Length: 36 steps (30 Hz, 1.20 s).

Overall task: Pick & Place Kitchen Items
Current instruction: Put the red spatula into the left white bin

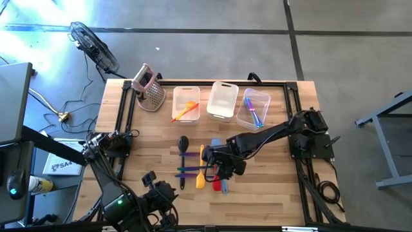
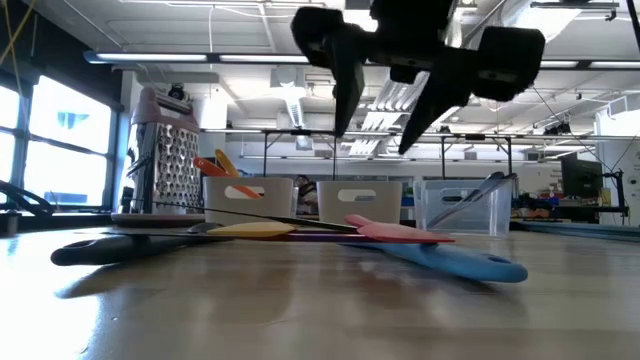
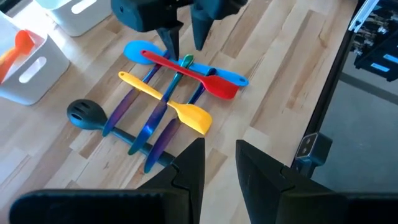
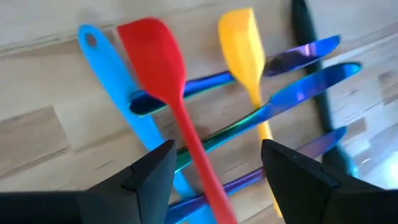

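Right, I'm hovering the right gripper (image 1: 222, 169), jaws wide and empty, over the red spatula (image 4: 171, 99) atop the utensil pile near the table's (image 1: 270, 200) middle, centring on its handle before descending.

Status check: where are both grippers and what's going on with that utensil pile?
Right gripper open above the pile, fingers either side of the red spatula, not gripping. Left gripper parked near table edge, empty. Red spatula lies across other utensils.
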{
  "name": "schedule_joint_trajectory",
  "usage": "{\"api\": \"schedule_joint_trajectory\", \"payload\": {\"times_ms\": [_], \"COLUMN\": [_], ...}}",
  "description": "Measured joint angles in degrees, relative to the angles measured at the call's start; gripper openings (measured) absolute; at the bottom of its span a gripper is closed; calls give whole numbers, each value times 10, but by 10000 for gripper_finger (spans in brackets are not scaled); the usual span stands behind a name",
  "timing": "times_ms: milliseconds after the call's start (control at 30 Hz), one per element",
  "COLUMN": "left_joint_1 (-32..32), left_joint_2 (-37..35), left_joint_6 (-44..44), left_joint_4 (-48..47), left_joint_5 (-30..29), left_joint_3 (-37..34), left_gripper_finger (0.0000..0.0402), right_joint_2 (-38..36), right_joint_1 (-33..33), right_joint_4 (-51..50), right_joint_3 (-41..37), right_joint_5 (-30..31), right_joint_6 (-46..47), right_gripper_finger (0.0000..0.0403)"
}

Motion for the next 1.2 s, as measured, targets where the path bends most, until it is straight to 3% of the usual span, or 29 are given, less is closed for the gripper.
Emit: {"api": "schedule_joint_trajectory", "payload": {"times_ms": [300,1200], "left_joint_1": [0,0], "left_joint_2": [0,0], "left_joint_6": [0,13], "left_joint_4": [1,4], "left_joint_5": [11,23], "left_joint_3": [0,0], "left_gripper_finger": [86,86], "right_joint_2": [40,58], "right_joint_1": [5,7], "right_joint_4": [-7,15], "right_joint_3": [0,0], "right_joint_5": [-26,-88], "right_joint_6": [-13,-63], "right_gripper_finger": [231,231]}}
